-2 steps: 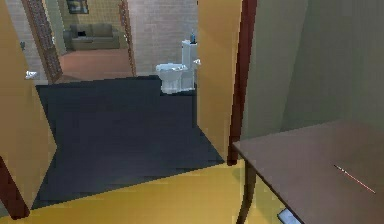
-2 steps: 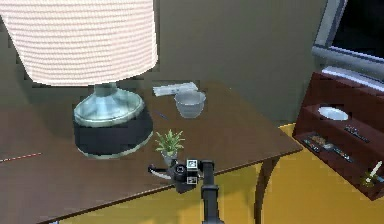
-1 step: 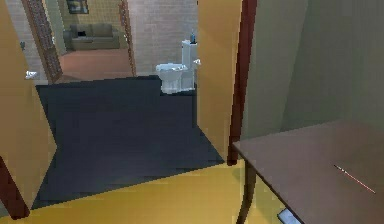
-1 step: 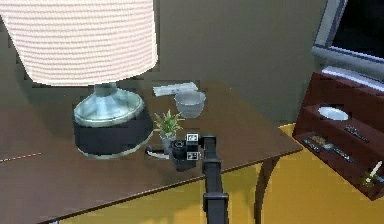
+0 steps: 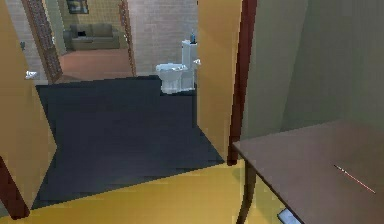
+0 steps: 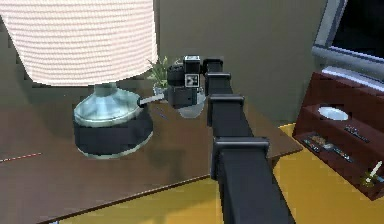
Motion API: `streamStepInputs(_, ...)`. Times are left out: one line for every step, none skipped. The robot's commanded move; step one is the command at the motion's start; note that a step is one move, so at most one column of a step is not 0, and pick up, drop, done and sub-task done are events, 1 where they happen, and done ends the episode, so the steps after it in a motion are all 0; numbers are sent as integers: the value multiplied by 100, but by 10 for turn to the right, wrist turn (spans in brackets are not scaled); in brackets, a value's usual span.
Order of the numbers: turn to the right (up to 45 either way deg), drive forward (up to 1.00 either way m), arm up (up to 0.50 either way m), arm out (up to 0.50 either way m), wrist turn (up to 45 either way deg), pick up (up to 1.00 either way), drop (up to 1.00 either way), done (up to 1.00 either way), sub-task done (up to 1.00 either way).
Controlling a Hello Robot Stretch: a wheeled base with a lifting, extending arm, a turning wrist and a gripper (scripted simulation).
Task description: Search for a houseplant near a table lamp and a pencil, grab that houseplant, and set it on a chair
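The houseplant [image 6: 160,70], a small tuft of green leaves, stands on the far side of the desk [image 6: 60,180], just beside the table lamp [image 6: 108,122] and right behind the claw [image 6: 155,97]. Because the plant stands on the desk at the claw's far end, I cannot tell whether the claw grasps anything. That is the first risk: if the claw has only leaves, or nothing at all, a lift would leave the plant behind or tip it over. The claw's thin fingers point towards the lamp's heavy grey base, so a small push that way could knock the lamp. The lamp's wide shade hangs just beside and above the leaves, where a straight lift may catch it. The arm [image 6: 240,150] stretches across the desk, so a low pull back could drag the plant off the edge. A thin reddish stick [image 5: 355,178], perhaps the pencil, lies on the desk and could be swept off likewise.
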Motion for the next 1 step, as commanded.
streamStepInputs(0,0,0,0,-450,0,0,0,0)
